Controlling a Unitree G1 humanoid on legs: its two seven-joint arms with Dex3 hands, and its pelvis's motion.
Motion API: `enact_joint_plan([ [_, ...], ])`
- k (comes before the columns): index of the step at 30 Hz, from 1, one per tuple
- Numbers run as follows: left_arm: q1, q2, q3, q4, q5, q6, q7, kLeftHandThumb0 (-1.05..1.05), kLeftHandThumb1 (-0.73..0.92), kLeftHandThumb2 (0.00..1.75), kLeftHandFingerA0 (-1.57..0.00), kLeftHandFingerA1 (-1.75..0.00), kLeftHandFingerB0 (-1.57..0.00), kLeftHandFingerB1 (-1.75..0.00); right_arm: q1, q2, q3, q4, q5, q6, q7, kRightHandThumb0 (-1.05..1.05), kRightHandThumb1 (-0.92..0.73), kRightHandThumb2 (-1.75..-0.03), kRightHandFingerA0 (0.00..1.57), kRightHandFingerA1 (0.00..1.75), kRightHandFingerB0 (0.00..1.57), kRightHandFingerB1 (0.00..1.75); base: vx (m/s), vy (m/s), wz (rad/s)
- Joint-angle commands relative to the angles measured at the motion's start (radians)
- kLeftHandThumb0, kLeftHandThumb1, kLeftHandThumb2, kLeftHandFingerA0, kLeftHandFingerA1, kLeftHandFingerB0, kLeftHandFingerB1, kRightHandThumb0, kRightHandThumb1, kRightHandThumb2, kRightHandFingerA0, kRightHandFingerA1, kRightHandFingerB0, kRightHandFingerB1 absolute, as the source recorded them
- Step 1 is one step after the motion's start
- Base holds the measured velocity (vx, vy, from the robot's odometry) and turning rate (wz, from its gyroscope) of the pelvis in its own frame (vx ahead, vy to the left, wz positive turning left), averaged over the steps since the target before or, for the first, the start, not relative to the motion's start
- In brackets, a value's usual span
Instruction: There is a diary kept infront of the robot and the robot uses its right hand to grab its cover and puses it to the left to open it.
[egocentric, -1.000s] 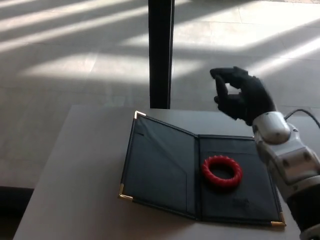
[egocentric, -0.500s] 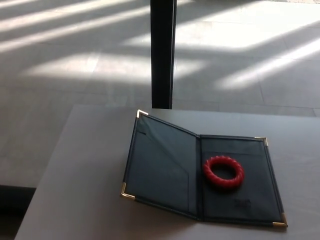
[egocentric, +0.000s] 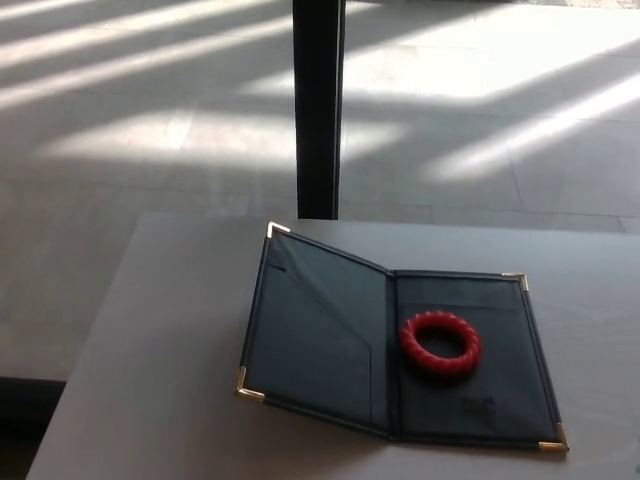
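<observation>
Diary (egocentric: 395, 345), head view: it lies open on the grey table (egocentric: 160, 350), near the table's middle and slightly toward the right. The left cover (egocentric: 315, 325) stands tilted, raised off the surface along its left edge, with gold corners at its far and near ends. The right half lies flat, its gold corners showing at the far right and near right. A red ring (egocentric: 441, 343) rests on the right half, just beside the spine.

Edges and room: bare table surface runs to the left of the tilted cover up to the table's left edge, and a narrower strip lies behind the diary to the far edge. The right side of the table runs out of the picture. A dark post (egocentric: 318, 105) stands on the floor beyond the far edge.

Hands: neither the left nor the right hand shows, so their state and their relation to the diary cannot be told.
</observation>
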Motion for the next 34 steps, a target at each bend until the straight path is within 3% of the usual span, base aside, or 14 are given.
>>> enact_joint_plan([
  [1, 0.015, 0.012, 0.022, 0.000, -0.027, -0.002, -0.011, -0.97, 0.67, 1.54, -0.31, -1.16, 0.00, -0.92, 0.173, -0.109, -0.166, 0.111, 0.025, -0.086, 0.004, -0.80, -0.92, -0.69, 0.62, 1.18, 0.32, 0.93, 0.00, 0.000, 0.00],
  [4, 0.014, 0.016, 0.023, 0.002, -0.020, -0.003, -0.016, -1.05, 0.92, 1.18, -0.26, -1.67, -0.18, -1.39, 0.247, -0.136, -0.213, 0.186, 0.045, -0.152, 0.036, -0.79, -0.92, -0.72, 0.50, 1.30, 0.30, 0.94, 0.00, 0.000, 0.00],
  [13, 0.007, 0.012, 0.034, 0.006, -0.020, -0.001, 0.009, -0.98, 0.66, 1.54, -0.43, -1.24, 0.00, -0.93, 0.516, -0.020, -0.337, 0.288, 0.094, -0.285, 0.028, -0.69, -0.92, -0.84, 0.28, 1.39, 0.22, 0.98, 0.00, 0.000, 0.00],
  [14, 0.008, 0.011, 0.035, 0.004, -0.020, -0.001, 0.009, -1.05, 0.92, 1.16, -0.30, -1.72, -0.20, -1.43, 0.518, 0.006, -0.355, 0.309, 0.105, -0.279, -0.019, -0.77, -0.79, -1.14, 0.62, 1.11, 0.38, 0.83, 0.00, 0.000, 0.00],
  [17, 0.012, 0.006, 0.032, 0.003, -0.015, -0.006, 0.008, -1.05, 0.92, 1.16, -0.30, -1.68, -0.19, -1.39, 0.589, 0.133, -0.371, 0.259, 0.127, -0.276, -0.050, -0.77, -0.78, -1.12, 0.63, 1.10, 0.41, 0.85, 0.00, 0.000, 0.00],
  [18, 0.012, 0.006, 0.033, 0.001, -0.016, -0.004, 0.008, -0.92, 0.67, 1.52, -0.37, -1.16, 0.00, -0.89, 0.597, 0.164, -0.382, 0.252, 0.142, -0.280, -0.059, -0.72, -0.92, -0.82, 0.41, 1.46, 0.30, 1.06, 0.00, 0.000, 0.00],
  [20, 0.015, 0.000, 0.040, 0.002, -0.024, -0.005, 0.000, -1.05, 0.73, 1.61, -0.37, -1.25, -0.01, -0.99, 0.600, 0.240, -0.434, 0.269, 0.198, -0.311, -0.080, -0.47, -0.76, -1.27, 0.50, 0.95, 0.13, 0.68, 0.00, 0.000, 0.00],
  [23, 0.013, 0.000, 0.044, 0.003, -0.026, -0.001, -0.001, -0.93, 0.69, 1.54, -0.34, -1.16, 0.00, -0.90, 0.610, 0.321, -0.452, 0.267, 0.235, -0.373, -0.060, -0.71, -0.92, -0.85, 0.25, 1.46, 0.06, 0.96, 0.00, 0.000, 0.00],
  [25, 0.017, 0.002, 0.039, 0.006, -0.022, -0.002, -0.034, -1.05, 0.92, 1.17, -0.16, -1.64, -0.10, -1.32, 0.597, 0.403, -0.461, 0.268, 0.262, -0.350, -0.111, -0.46, -0.81, -1.29, 0.33, 0.83, 0.05, 0.64, 0.00, 0.000, 0.00],
  [29, 0.016, -0.008, 0.050, 0.008, -0.033, -0.007, -0.009, -1.05, 0.92, 1.18, -0.25, -1.66, -0.14, -1.37, 0.594, 0.446, -0.453, 0.244, 0.296, -0.350, -0.100, -0.47, -0.85, -1.31, 0.29, 0.82, 0.11, 0.68, 0.00, 0.000, 0.00],
  [30, 0.016, -0.008, 0.039, 0.008, -0.021, -0.011, 0.004, -0.93, 0.71, 1.56, -0.41, -1.21, 0.00, -0.90, 0.593, 0.431, -0.434, 0.298, 0.291, -0.361, -0.087, -0.45, -0.84, -1.31, 0.29, 0.81, 0.11, 0.67, 0.00, 0.000, 0.00],
  [31, 0.022, -0.006, 0.040, 0.007, -0.022, -0.011, 0.001, -1.05, 0.92, 1.20, -0.31, -1.70, -0.20, -1.40, 0.601, 0.437, -0.417, 0.297, 0.286, -0.364, -0.079, -0.43, -0.84, -1.31, 0.38, 0.86, 0.17, 0.69, 0.00, 0.000, 0.00],
  [32, 0.030, -0.004, 0.044, 0.004, -0.027, -0.012, -0.001, -0.99, 0.74, 1.60, -0.35, -1.21, 0.00, -0.94, 0.608, 0.452, -0.389, 0.293, 0.277, -0.364, -0.069, -0.40, -0.80, -1.27, 0.39, 0.85, 0.15, 0.67, 0.00, 0.000, 0.00],
  [34, 0.025, -0.008, 0.046, 0.002, -0.033, -0.009, -0.008, -1.05, 0.92, 1.19, -0.24, -1.69, -0.13, -1.37, 0.618, 0.461, -0.370, 0.290, 0.282, -0.377, -0.053, -0.44, -0.85, -1.31, 0.35, 0.84, 0.07, 0.65, 0.00, 0.000, 0.00],
])
